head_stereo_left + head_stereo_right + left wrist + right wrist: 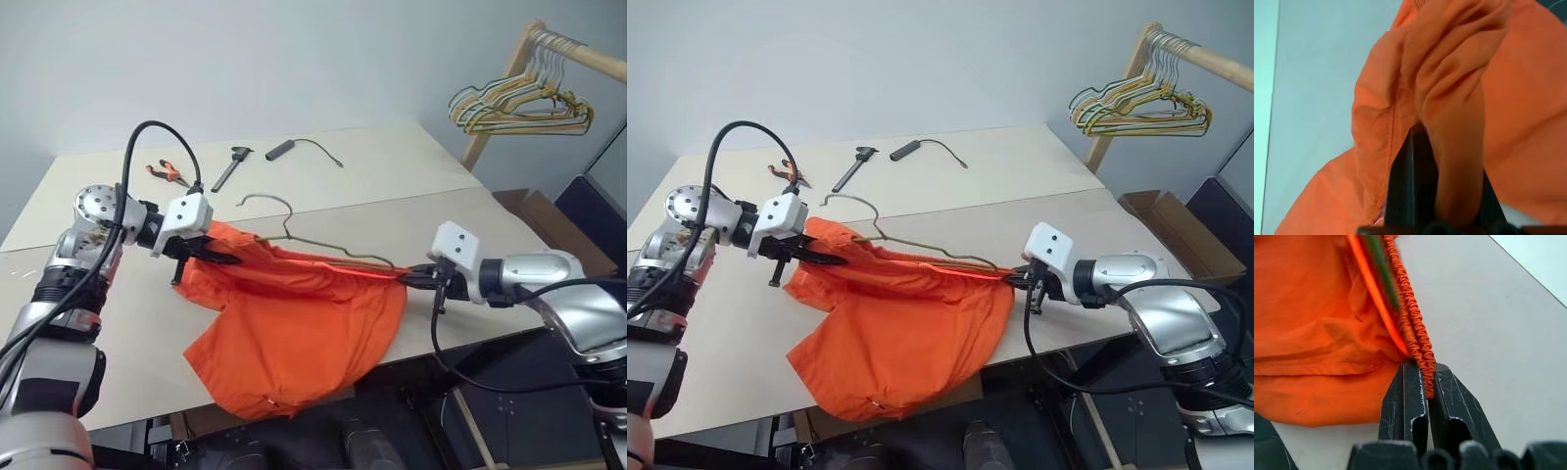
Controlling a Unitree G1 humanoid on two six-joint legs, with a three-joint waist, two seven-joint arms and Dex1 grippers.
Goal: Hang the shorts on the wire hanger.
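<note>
The orange shorts hang stretched above the table between both grippers, legs drooping onto the table's front edge. My left gripper is shut on the left end of the waistband; folds of fabric wrap its fingers. At the other end, my right gripper is shut on the gathered elastic waistband. The wire hanger lies along the stretched waistband, its hook curving up and left toward the table's middle. Its lower bar is hidden by or within the fabric.
Orange-handled pliers, a black tool and a black handle with a cord lie at the table's far side. A wooden rack with bunched hangers stands at the right rear. A cardboard box sits beside the table.
</note>
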